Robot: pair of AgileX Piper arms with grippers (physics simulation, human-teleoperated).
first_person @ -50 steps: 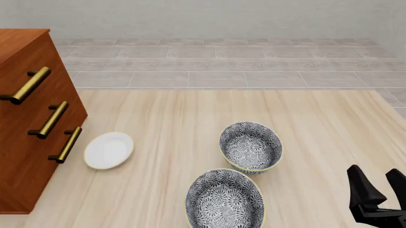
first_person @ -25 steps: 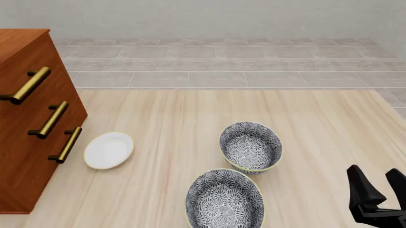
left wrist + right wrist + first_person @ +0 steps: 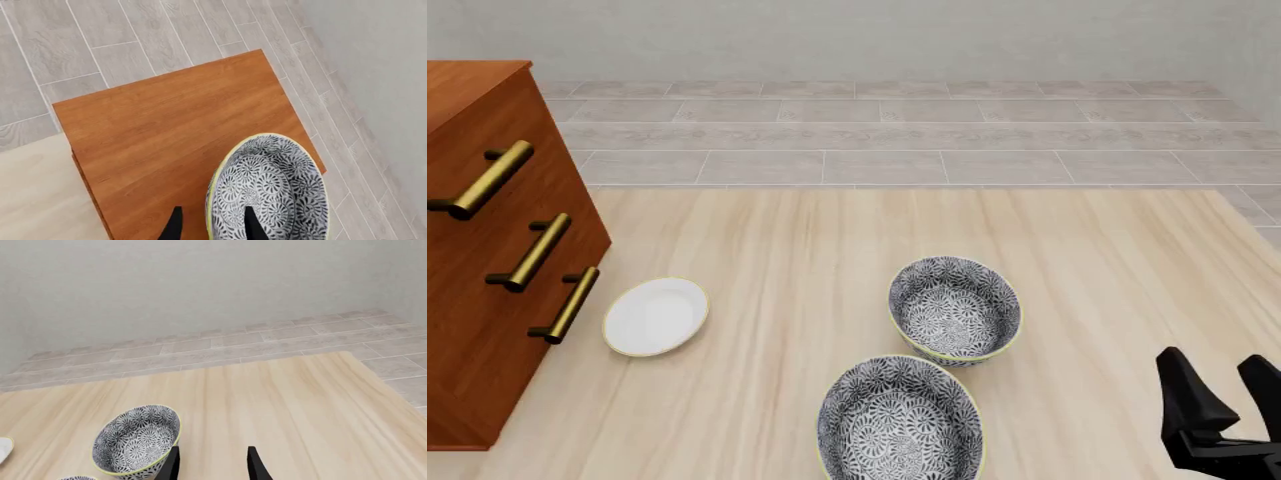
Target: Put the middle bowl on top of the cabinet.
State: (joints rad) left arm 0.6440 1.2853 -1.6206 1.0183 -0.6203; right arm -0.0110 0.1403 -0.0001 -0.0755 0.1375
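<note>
Middle bowl (image 3: 270, 187) is resting on the cabinet (image 3: 167, 135) top near its back edge — left gripper (image 3: 211, 225) jaws open around its rim; right gripper (image 3: 1224, 395) is idling, jaws apart.

Simulated bare room, home-like: pale wood-grain tabletop (image 3: 827, 240), grey tiled floor (image 3: 894, 130), plain grey-white wall (image 3: 854, 40), reddish-brown wooden drawer cabinet with brass bar handles (image 3: 481, 300).

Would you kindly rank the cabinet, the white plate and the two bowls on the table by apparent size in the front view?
1. Cabinet, cut off by the frame.
2. The nearer bowl and farther bowl: these look alike, and the nearer one only appears bigger.
3. White plate.
</note>
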